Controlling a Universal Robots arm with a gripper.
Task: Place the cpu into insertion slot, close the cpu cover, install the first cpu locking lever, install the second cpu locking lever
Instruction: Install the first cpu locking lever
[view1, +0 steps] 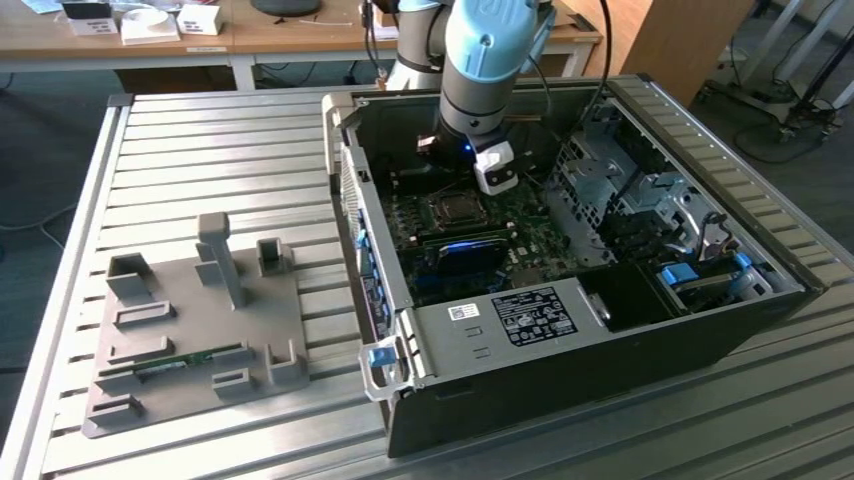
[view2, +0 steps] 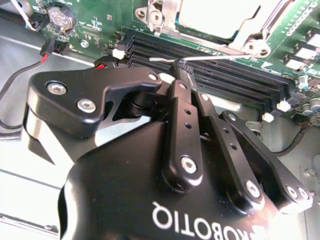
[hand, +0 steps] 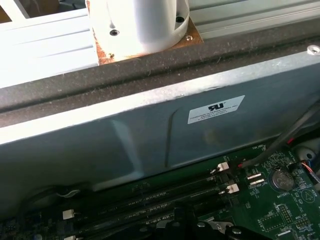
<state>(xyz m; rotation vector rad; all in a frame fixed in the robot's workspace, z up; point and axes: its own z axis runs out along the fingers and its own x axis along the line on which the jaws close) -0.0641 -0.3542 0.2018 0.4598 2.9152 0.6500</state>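
The hand (view2: 181, 67) is closed on a thin locking lever (view2: 200, 58) over the memory slots (view2: 235, 80) (cpu cover (view2: 250, 42) lies shut); a white label (hand: 216, 109) marks the case wall (hand: 125, 135).

I am in a lab or workshop. Under my hand (view1: 477, 160) sits an open computer case (view1: 561, 330) on a metal table (view1: 214, 160). Behind me stands a wooden desk (view1: 267, 40) with small boxes (view1: 147, 22).
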